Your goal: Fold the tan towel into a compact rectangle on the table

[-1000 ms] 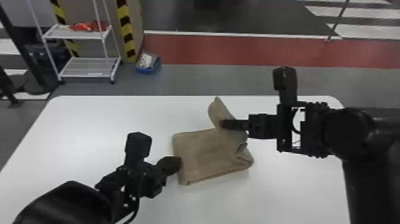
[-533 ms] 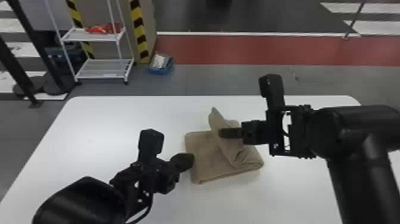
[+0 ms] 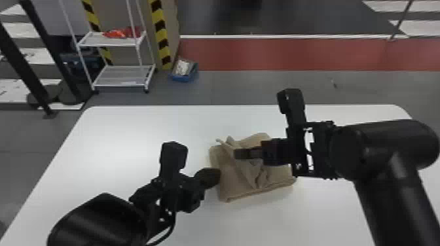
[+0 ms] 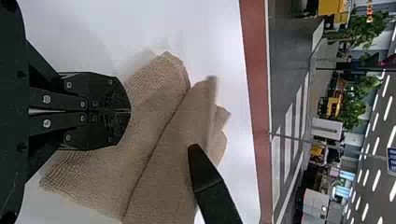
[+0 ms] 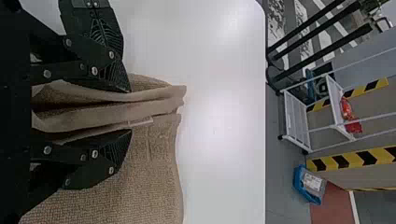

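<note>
The tan towel (image 3: 229, 183) lies folded on the table, its upper layer bunched into creases under my right gripper (image 3: 241, 153). In the right wrist view, my right gripper (image 5: 131, 111) is open, with loose towel folds (image 5: 112, 114) between its spread fingers. At the towel's left edge is my left gripper (image 3: 211, 177), reaching in from the lower left. The left wrist view has my left gripper (image 4: 130, 112) with its fingers together over the towel (image 4: 159, 135), no cloth visible between them.
The white table (image 3: 124, 147) extends around the towel. Beyond its far edge, a white shelf rack (image 3: 122, 73) and a blue box (image 3: 184, 72) stand on the floor. My two grippers are close together over the towel.
The raised towel flap has sunk and crumpled. My right gripper has opened and the folds hang loose. In the head view, the whole scene has shifted slightly to the right.
</note>
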Robot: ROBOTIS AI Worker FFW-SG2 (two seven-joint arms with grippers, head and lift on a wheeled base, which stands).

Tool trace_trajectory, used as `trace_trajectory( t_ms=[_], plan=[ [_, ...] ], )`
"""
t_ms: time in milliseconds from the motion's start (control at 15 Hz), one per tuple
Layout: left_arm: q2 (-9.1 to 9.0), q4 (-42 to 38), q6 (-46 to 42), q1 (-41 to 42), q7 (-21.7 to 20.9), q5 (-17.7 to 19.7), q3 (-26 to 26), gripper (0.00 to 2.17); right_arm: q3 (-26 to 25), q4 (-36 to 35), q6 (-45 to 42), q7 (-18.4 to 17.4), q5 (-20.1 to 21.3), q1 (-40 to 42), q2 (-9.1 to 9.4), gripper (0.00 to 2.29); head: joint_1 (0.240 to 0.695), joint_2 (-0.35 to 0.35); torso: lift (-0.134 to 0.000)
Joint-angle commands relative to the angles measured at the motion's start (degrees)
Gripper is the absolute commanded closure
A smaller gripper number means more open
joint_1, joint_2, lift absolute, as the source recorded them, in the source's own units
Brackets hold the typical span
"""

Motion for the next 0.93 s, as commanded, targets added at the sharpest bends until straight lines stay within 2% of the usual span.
trace_trajectory(
  t_ms=[0, 67, 200, 267, 333, 667, 800, 867],
  plan=[
    [0.09, -0.8, 0.0, 0.5, 0.1, 0.0, 0.2, 1.35, -0.8, -1.6, -1.6, 0.8, -2.4, 1.8, -0.41, 0.02, 0.695, 0.045, -0.124],
    [0.18, -1.1, 0.0, 0.8, 0.1, 0.0, 0.2, 1.35, -1.9, -2.6, -3.4, 2.6, -3.5, 2.8, -0.5, 0.03, 0.695, 0.05, -0.124],
    [0.35, -2.6, 0.0, 1.8, 0.2, 0.0, 0.3, 1.35, -3.0, -5.0, -5.2, 3.2, -4.9, 4.9, -0.76, 0.03, 0.695, 0.058, -0.124],
    [0.44, -3.8, 0.2, 2.6, 0.2, 0.0, 0.7, 1.35, -4.1, -5.6, -5.7, 4.1, -6.9, 5.9, -0.85, 0.03, 0.695, 0.06, -0.124],
    [0.53, -5.5, 0.0, 3.8, 0.1, 0.0, 1.9, 1.35, -5.3, -6.8, -5.9, 4.3, -8.5, 7.2, -1.12, 0.03, 0.695, 0.06, -0.124],
    [0.71, -10.7, -3.3, 8.1, -1.4, 1.1, 9.5, 1.35, -12.9, -17.6, -6.4, 6.6, -10.7, 18.6, -3.49, 0.07, 0.695, 0.065, -0.124],
    [0.71, -9.5, -6.7, 7.8, -3.9, 1.3, 11.3, 1.35, -17.5, -23.6, -7.6, 9.2, -11.0, 24.8, -3.75, 0.48, 0.695, 0.061, -0.124],
    [0.79, -6.9, -9.3, 6.4, -7.5, 2.0, 12.2, 1.35, -19.7, -25.9, -9.0, 9.6, -11.0, 28.6, -3.75, 0.83, 0.695, 0.057, -0.124]
  ],
)
